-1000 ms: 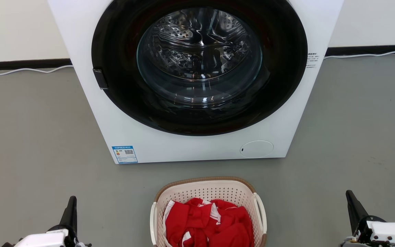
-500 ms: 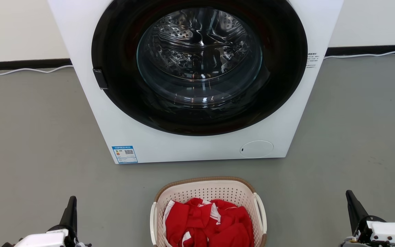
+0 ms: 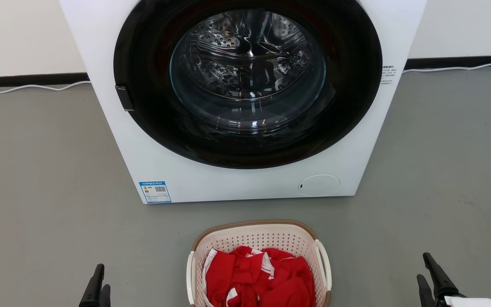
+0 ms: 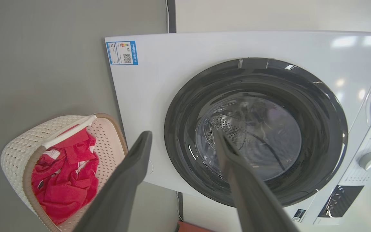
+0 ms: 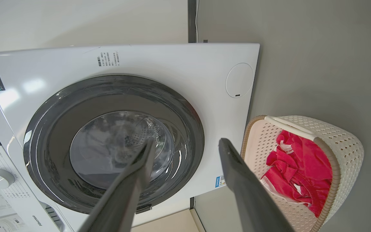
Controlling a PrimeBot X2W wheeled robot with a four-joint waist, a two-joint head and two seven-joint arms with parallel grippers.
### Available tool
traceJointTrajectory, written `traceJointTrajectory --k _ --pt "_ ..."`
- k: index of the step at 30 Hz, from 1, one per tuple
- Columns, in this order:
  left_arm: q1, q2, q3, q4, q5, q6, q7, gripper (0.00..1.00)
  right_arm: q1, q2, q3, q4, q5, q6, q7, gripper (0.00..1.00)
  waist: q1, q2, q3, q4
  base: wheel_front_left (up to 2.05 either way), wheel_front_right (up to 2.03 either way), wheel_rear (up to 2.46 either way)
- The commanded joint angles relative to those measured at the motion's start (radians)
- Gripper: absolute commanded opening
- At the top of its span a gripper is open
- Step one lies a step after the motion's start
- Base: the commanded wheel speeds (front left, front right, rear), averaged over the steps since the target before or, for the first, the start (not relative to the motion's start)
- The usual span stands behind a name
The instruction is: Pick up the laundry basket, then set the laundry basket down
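The laundry basket (image 3: 255, 223), cream with perforated walls, a brown rim and white side handles, stands on the grey floor in front of the washing machine, at the bottom centre of the head view. Red and white clothing (image 3: 262, 277) fills it. My left gripper (image 3: 102, 277) is at the lower left, well apart from the basket, fingers open. My right gripper (image 3: 423, 266) is at the lower right, also apart and open. The left wrist view shows the basket (image 4: 21, 141) left of the open left gripper (image 4: 182, 133). In the right wrist view the basket (image 5: 343, 138) lies right of the open right gripper (image 5: 187, 141).
A large white washing machine (image 3: 151, 162) with a shut round glass door (image 3: 247, 68) stands just beyond the basket. A white cable (image 3: 28, 87) runs along the dark skirting at the wall. Grey floor (image 3: 36, 192) spreads on both sides.
Both grippers have sunk toward the bottom edge of the head view and drawn slightly inward. Their white wrist housings have mostly left the picture. The basket has not moved.
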Motion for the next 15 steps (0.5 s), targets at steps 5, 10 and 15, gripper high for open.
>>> traceJointTrajectory --k 5,10,15 --pt "-0.053 0.015 -0.006 -0.023 0.004 -0.001 -0.016 1.0 -0.045 -0.016 0.011 -0.025 -0.012 0.0 -0.01 1.0 0.0005 0.0 -0.001 -0.001 0.0 0.0 0.0" --pt "-0.066 0.019 -0.018 -0.024 0.017 -0.002 -0.033 1.0 -0.061 -0.023 0.028 -0.025 -0.027 0.001 -0.022 1.0 0.0 0.0 0.001 -0.001 0.0 0.0 0.0" --pt "-0.079 0.027 -0.036 -0.024 0.035 -0.002 -0.052 1.0 -0.077 -0.034 0.053 -0.022 -0.049 0.001 -0.042 1.0 0.0 0.0 0.002 -0.001 0.0 0.0 0.0"
